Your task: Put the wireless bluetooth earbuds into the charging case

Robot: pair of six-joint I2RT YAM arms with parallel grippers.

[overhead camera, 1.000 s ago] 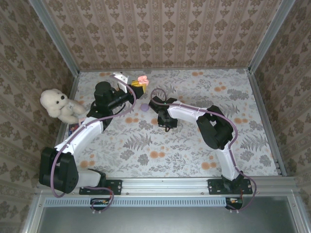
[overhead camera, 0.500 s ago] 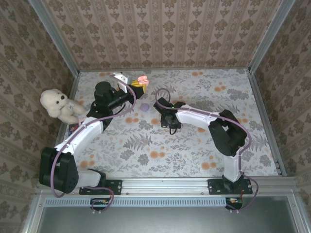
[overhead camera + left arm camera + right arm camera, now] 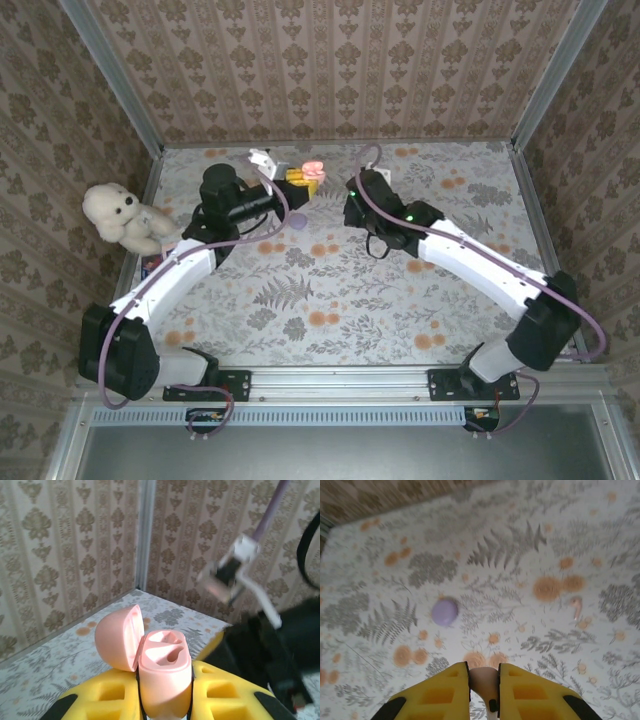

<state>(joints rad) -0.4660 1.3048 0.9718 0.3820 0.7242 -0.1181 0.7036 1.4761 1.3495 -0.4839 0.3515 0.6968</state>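
The left gripper (image 3: pixel 296 178) clamps the pink charging case (image 3: pixel 164 667) upright near the back wall, its lid hinged open. The right gripper (image 3: pixel 484 687) pinches a pale earbud (image 3: pixel 482 679) above the floral table (image 3: pixel 560 540). A lilac disc (image 3: pixel 444 612) and a second earbud (image 3: pixel 576 607) lie on it, well apart.

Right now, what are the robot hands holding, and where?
Left gripper: the open pink case, by its lower sides. Right gripper: a small pink piece, likely an earbud, pinched at its sides.
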